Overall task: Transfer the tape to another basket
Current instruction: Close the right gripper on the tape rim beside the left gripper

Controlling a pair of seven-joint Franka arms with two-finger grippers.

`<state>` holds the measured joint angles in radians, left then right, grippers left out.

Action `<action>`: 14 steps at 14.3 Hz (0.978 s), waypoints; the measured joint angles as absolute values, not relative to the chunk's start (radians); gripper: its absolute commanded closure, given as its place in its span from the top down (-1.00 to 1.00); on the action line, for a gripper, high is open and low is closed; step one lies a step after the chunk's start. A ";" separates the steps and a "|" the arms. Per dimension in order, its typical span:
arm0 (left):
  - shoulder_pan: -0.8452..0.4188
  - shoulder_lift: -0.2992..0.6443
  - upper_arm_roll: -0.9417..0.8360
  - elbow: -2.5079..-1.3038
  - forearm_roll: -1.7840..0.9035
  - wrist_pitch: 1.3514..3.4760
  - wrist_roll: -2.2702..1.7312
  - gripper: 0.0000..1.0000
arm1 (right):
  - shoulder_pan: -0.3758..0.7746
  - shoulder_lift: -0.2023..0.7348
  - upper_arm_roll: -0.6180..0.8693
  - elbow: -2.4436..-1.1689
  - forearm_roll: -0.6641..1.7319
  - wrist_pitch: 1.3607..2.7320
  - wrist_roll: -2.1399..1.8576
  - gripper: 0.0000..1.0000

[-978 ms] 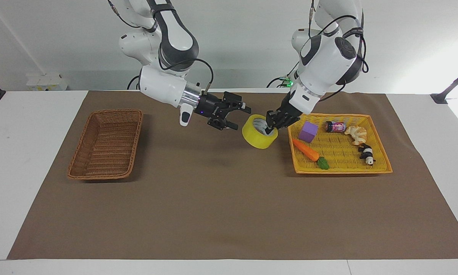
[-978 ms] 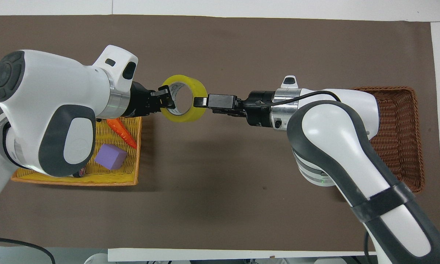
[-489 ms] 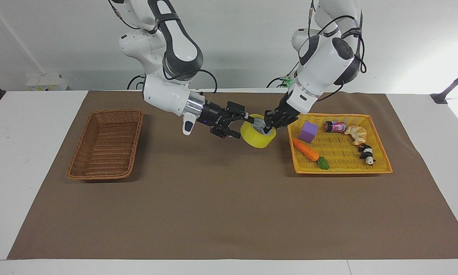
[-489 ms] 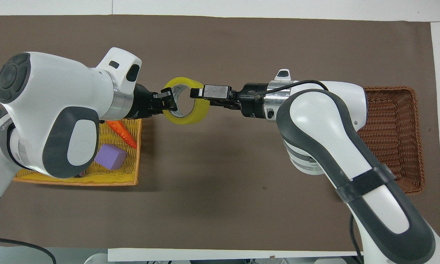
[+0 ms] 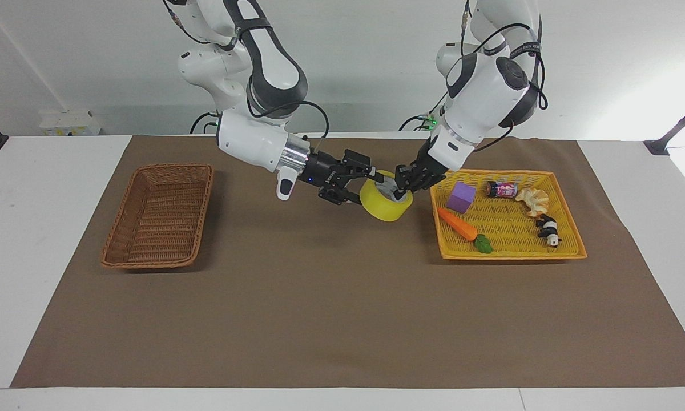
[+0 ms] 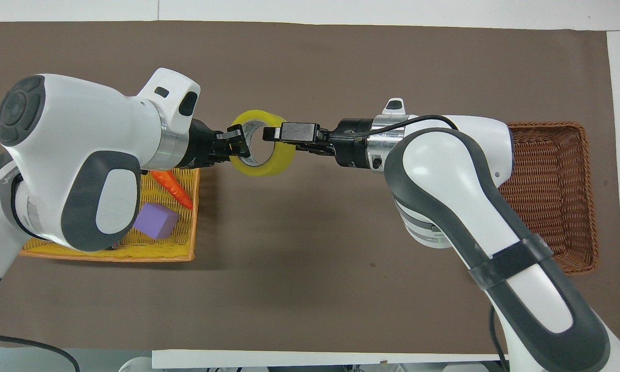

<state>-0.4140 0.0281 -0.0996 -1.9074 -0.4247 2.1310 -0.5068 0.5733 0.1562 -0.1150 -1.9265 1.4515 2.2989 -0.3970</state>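
Note:
The tape (image 5: 386,206) (image 6: 261,168), a yellow roll with a white core, hangs tilted above the brown mat beside the yellow basket (image 5: 508,256) (image 6: 108,256). My left gripper (image 5: 401,191) (image 6: 240,144) is shut on the roll's wall at the side toward the yellow basket. My right gripper (image 5: 368,185) (image 6: 271,137) comes from the brown basket's side, and its open jaws straddle the roll's wall across from the left gripper's hold. The brown wicker basket (image 5: 165,167) (image 6: 553,191) stands at the right arm's end of the table with nothing in it.
The yellow basket holds a purple cube (image 5: 461,197) (image 6: 156,220), a carrot (image 5: 458,224) (image 6: 171,186), a small can (image 5: 502,189), a pale pastry-like toy (image 5: 534,200) and a panda figure (image 5: 548,230). The brown mat (image 5: 331,297) lies between the baskets.
My right gripper moved in toward the tape until its jaws came around the wall, and they have narrowed. The left gripper kept its hold, shifting the roll slightly.

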 measured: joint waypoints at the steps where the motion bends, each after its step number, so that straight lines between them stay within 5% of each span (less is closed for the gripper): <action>1: -0.414 0.028 -0.100 -1.908 -0.425 2.131 -0.507 -0.95 | 0.573 0.156 -0.115 -1.927 1.452 2.299 -0.403 -0.06; 2: -0.415 0.028 -0.100 -1.908 -0.425 2.131 -0.507 -0.95 | 0.573 0.157 -0.115 -1.927 1.451 2.299 -0.410 -0.92; 9: -0.415 0.024 -0.097 -1.910 -0.424 2.131 -0.507 -0.87 | 0.573 0.160 -0.118 -1.934 1.451 2.301 -0.439 -1.00; 10: -0.415 0.024 -0.097 -1.910 -0.424 2.131 -0.507 -0.42 | 0.573 0.160 -0.118 -1.934 1.451 2.301 -0.439 -1.00; 11: -0.415 0.024 -0.097 -1.910 -0.424 2.130 -0.507 0.64 | 0.573 0.160 -0.118 -1.934 1.451 2.301 -0.439 -1.00; 12: -0.415 0.024 -0.098 -1.910 -0.424 2.126 -0.507 0.85 | 0.574 0.160 -0.117 -1.934 1.451 2.301 -0.439 -1.00; 14: -0.415 0.018 -0.097 -1.909 -0.424 2.100 -0.508 0.96 | 0.574 0.161 -0.116 -1.935 1.451 2.301 -0.439 -1.00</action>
